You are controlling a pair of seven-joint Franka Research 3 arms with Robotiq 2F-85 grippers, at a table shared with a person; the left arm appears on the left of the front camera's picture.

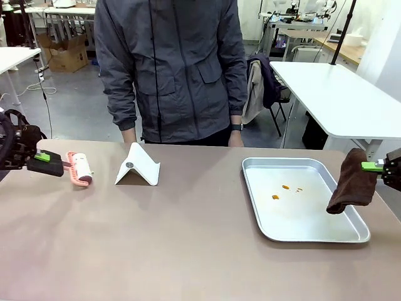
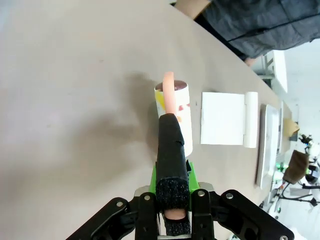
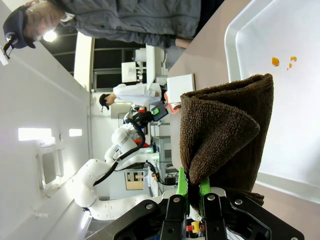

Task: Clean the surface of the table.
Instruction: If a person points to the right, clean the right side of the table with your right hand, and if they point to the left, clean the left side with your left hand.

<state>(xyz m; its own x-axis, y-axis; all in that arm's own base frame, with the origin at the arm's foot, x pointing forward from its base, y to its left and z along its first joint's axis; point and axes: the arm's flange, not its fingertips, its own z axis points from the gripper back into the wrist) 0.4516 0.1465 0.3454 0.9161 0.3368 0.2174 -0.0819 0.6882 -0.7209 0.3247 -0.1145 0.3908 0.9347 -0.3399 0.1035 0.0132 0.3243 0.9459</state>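
Observation:
The brownish table (image 1: pixel 188 238) fills the front view. At its left edge my left gripper (image 1: pixel 44 157) is shut on the handle of a pink lint roller (image 1: pixel 80 168), whose white roll (image 2: pixel 176 112) hangs just above the tabletop (image 2: pixel 75 100). At the right, my right gripper (image 1: pixel 372 167) is shut on a folded dark brown cloth (image 1: pixel 352 182) that hangs over the right rim of a silver tray (image 1: pixel 313 232). The cloth (image 3: pixel 225 135) hangs in front of the tray (image 3: pixel 290 100), which holds a few orange crumbs (image 1: pixel 285 190).
A white folded card stand (image 1: pixel 138 165) sits left of centre on the table. A person in a grey jacket (image 1: pixel 169 69) stands at the far edge, hands down by the table rim. A white table (image 1: pixel 338 94) is behind at right.

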